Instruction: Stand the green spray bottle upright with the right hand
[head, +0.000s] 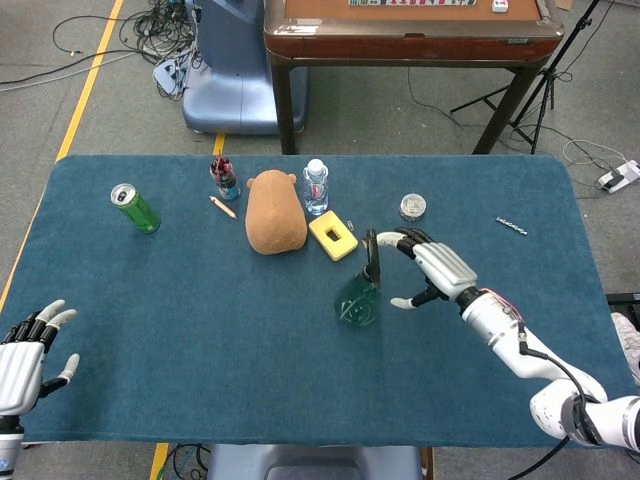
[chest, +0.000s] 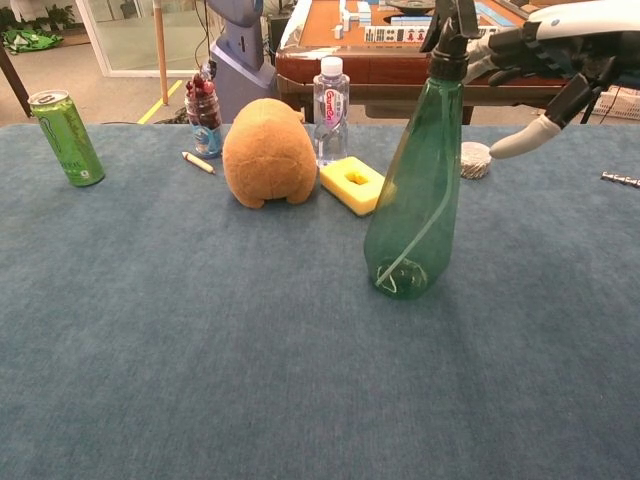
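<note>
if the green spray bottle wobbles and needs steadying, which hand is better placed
The right hand: it is open right beside the green spray bottle, which stands upright on the table. The left hand sits at the table's near-left corner.

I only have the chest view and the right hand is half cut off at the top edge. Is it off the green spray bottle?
Observer: Not quite. In the head view the right hand is open, fingers spread, with a fingertip still at the green spray bottle's head.
Operator: Where's the left hand? I can't see it.
Observer: The left hand sits open at the table's near left corner, holding nothing.
Operator: Anything right of the bottle beyond my frame?
Observer: A small dark metal piece lies near the far right edge.
</note>
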